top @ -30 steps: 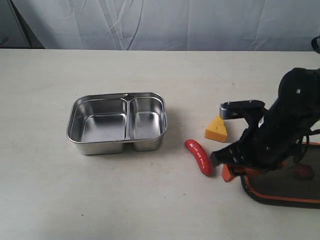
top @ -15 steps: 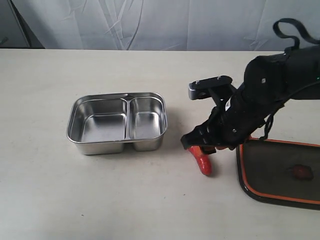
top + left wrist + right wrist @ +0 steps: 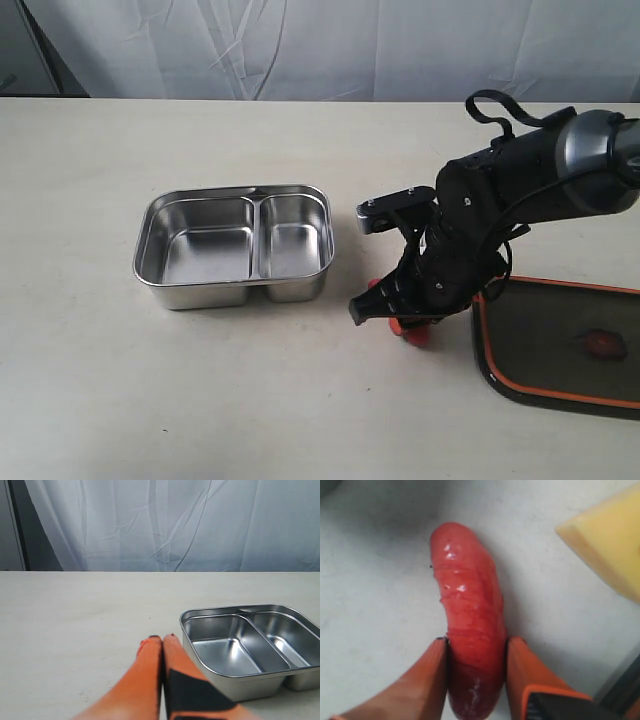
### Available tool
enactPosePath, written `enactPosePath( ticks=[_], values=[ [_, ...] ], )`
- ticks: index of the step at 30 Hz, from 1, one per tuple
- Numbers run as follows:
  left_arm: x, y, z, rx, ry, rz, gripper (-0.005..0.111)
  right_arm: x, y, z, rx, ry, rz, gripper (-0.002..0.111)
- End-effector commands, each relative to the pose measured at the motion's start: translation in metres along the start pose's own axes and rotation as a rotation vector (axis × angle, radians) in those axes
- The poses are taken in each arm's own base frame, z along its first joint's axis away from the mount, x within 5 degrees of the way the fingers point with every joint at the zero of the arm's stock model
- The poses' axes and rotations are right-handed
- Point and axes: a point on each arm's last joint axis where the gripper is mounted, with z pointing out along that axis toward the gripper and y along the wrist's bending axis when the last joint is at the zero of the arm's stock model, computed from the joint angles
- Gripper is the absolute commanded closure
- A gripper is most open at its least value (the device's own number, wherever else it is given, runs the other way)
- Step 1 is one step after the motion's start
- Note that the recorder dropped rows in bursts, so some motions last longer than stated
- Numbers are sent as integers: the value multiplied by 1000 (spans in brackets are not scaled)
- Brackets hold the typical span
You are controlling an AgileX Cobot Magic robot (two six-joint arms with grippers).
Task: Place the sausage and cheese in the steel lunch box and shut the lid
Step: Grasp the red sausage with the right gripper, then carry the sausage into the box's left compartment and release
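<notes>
The red sausage (image 3: 470,615) lies on the table, and my right gripper (image 3: 476,642) is shut on its near end, an orange finger (image 3: 432,680) pressing each side. In the exterior view only the sausage's two red ends show around the right gripper (image 3: 400,315). The yellow cheese (image 3: 610,545) sits just beside the sausage and is hidden behind the arm in the exterior view. The steel lunch box (image 3: 235,292) stands empty to the left. The dark lid (image 3: 545,350) lies flat at the right. My left gripper (image 3: 162,639) is shut and empty, beside the lunch box (image 3: 235,687).
A white cloth backdrop (image 3: 320,45) hangs behind the table's far edge. The lid's orange valve (image 3: 605,343) faces up. Bare tabletop (image 3: 250,400) stretches in front of the lunch box and to its left.
My right arm has swung left off the lid and come down over the sausage, covering the cheese in the exterior view. Its jaws have narrowed onto the sausage. The left gripper has not moved.
</notes>
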Motion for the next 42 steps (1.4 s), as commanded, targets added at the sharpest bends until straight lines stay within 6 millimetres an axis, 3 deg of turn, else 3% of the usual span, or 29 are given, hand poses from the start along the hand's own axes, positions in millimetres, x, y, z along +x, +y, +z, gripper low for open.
enactPosePath(
  ticks=[1, 5, 12, 17, 24, 31, 34, 38, 40, 42],
  values=[
    [0, 0, 0, -3, -15, 2, 107, -1, 0, 0, 5, 0, -38, 108],
    [0, 0, 0, -3, -15, 2, 107, -3, 2, -20, 3, 11, -62, 109],
    [0, 0, 0, -3, -15, 2, 107, -9, 6, -95, -45, -275, -51, 109],
    [0, 0, 0, -3, -15, 2, 107, -21, 16, -115, -116, -401, -135, 109],
    [0, 0, 0, -3, -15, 2, 107, -68, 62, -102, -257, -376, -317, 109],
    [0, 0, 0, -3, -15, 2, 107, -108, 113, -56, -294, -304, -425, 109],
    [0, 0, 0, -3, -15, 2, 107, -116, 125, -40, -302, -289, -445, 109],
    [0, 0, 0, -3, -15, 2, 107, -125, 128, -24, -295, -285, -445, 109],
    [0, 0, 0, -3, -15, 2, 107, -127, 128, -18, -284, -279, -455, 103],
    [0, 0, 0, -3, -15, 2, 107, -128, 128, -16, -282, -287, -453, 82]
  ],
)
